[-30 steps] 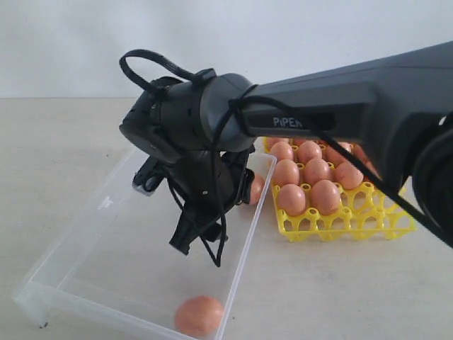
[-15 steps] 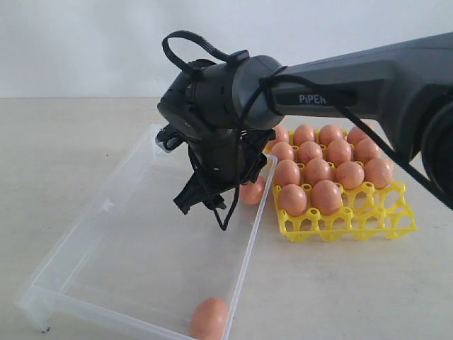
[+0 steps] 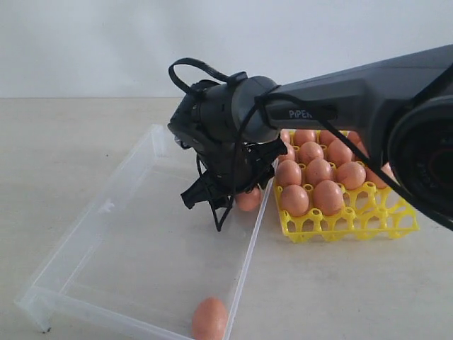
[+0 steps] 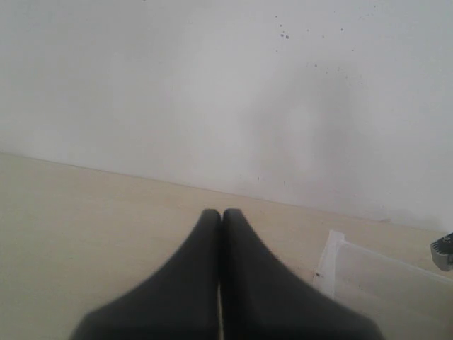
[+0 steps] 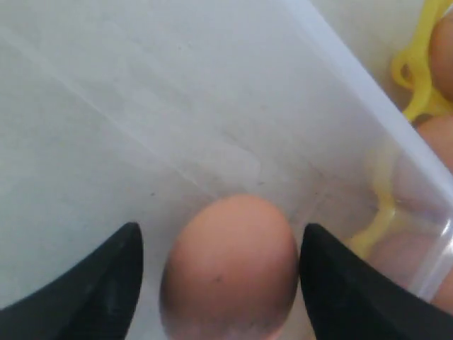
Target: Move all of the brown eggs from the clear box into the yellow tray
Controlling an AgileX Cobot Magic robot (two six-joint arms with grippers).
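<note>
One matte orange-brown egg (image 5: pixel 230 262), faintly speckled.

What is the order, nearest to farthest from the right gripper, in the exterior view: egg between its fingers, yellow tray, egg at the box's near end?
1. Egg it straddles, in the clear box.
2. Yellow tray, beside it.
3. Egg at the near end.

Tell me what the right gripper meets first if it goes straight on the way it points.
Most likely the brown egg in the clear box: it lies straight ahead of the right gripper, between its open fingers. Depth is unclear, but it looks close.
</note>
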